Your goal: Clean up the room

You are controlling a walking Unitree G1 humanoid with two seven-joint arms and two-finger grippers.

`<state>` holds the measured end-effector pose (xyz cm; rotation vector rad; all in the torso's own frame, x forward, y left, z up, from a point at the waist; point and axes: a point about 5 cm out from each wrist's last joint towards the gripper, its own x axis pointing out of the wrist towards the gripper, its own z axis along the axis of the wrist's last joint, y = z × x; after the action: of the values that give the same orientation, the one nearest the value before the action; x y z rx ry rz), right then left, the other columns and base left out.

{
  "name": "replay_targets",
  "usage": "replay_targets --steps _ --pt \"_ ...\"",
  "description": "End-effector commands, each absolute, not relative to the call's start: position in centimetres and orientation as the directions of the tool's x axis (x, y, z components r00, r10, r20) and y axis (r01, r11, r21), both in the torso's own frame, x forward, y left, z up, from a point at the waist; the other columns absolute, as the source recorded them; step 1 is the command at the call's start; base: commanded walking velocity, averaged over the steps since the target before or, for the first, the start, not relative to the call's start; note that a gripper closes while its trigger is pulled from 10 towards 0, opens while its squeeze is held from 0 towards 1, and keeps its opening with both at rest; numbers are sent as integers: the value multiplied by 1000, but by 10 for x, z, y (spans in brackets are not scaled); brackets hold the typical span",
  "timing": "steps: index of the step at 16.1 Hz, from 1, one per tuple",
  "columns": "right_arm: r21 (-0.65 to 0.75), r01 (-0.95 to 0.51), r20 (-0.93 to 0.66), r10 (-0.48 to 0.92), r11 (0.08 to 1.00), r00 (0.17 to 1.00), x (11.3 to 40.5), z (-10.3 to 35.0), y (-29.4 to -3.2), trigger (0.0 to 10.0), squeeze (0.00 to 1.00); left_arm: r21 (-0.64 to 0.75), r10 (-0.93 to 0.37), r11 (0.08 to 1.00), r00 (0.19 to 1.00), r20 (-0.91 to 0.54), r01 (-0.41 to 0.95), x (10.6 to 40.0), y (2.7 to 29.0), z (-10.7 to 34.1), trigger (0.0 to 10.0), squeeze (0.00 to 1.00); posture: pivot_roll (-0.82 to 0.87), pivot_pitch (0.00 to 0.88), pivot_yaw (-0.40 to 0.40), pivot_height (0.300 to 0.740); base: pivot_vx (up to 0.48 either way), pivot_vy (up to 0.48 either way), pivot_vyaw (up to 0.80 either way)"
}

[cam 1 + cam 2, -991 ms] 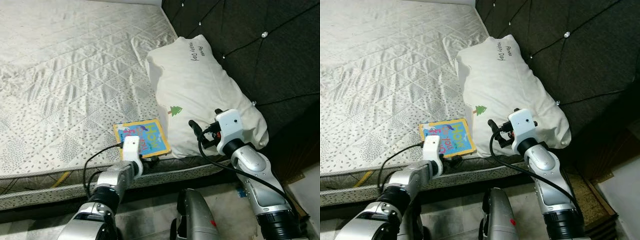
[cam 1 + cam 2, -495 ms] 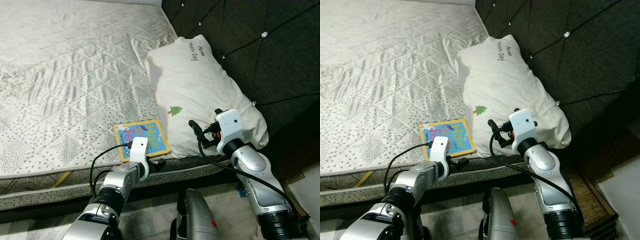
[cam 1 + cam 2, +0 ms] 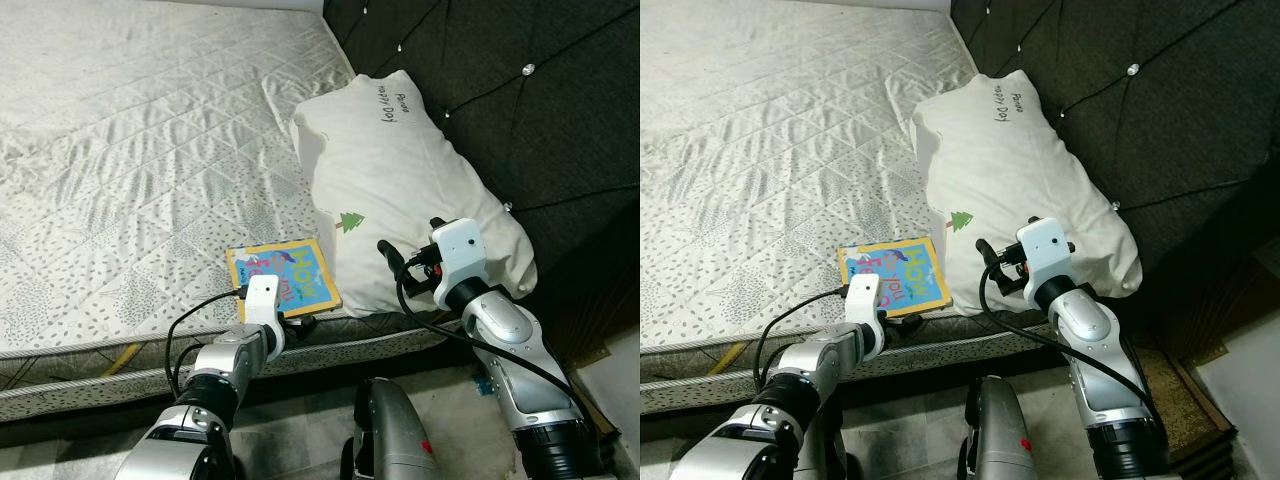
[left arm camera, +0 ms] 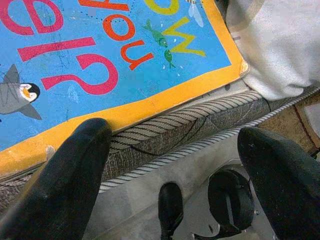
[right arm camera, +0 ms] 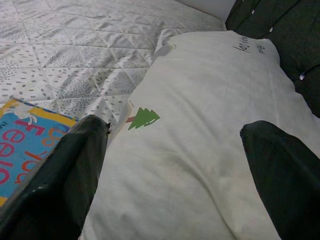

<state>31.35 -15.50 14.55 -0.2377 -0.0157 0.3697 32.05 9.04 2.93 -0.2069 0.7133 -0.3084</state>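
Observation:
A picture book (image 3: 283, 278) with a blue cover and yellow border lies flat on the mattress (image 3: 130, 150) near its front edge, its right side against a white pillow (image 3: 400, 190). My left gripper (image 4: 175, 165) is open just off the mattress edge, its fingers (image 4: 65, 185) straddling the book's front border (image 4: 150, 107) without holding it. The left wrist (image 3: 262, 300) sits right in front of the book. My right gripper (image 5: 175, 165) hovers open over the pillow (image 5: 200, 150), nothing between its fingers (image 5: 60, 175); it sits by the pillow's front end (image 3: 390, 255).
A dark tufted headboard (image 3: 520, 100) rises behind and to the right of the pillow. The mattress's piped front edge (image 4: 165, 135) runs under the left gripper, with floor below. My grey torso (image 3: 390, 440) is at the bottom of the eye views.
The left wrist swung a little right half a second ago and has come back left, in front of the book. The right arm, book and pillow have not moved.

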Motion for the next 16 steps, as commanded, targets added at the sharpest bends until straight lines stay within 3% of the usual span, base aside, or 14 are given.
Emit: replay_targets --steps 1,9,16 --pt "-248 -325 -17 331 913 943 314 149 -164 10000 0 -285 -341 938 679 -650 197 313 91 19 10000 0 -98 108 -93 576 0 0 0" --pt "-249 -332 -17 338 910 941 315 150 -163 10000 0 -281 -333 941 657 -676 187 307 100 10 10000 0 -87 108 -94 576 0 0 0" --pt "-244 -336 -16 343 909 939 317 150 -161 10000 0 -240 -246 965 696 -674 109 313 132 14 10000 0 -75 108 -94 576 0 0 0"
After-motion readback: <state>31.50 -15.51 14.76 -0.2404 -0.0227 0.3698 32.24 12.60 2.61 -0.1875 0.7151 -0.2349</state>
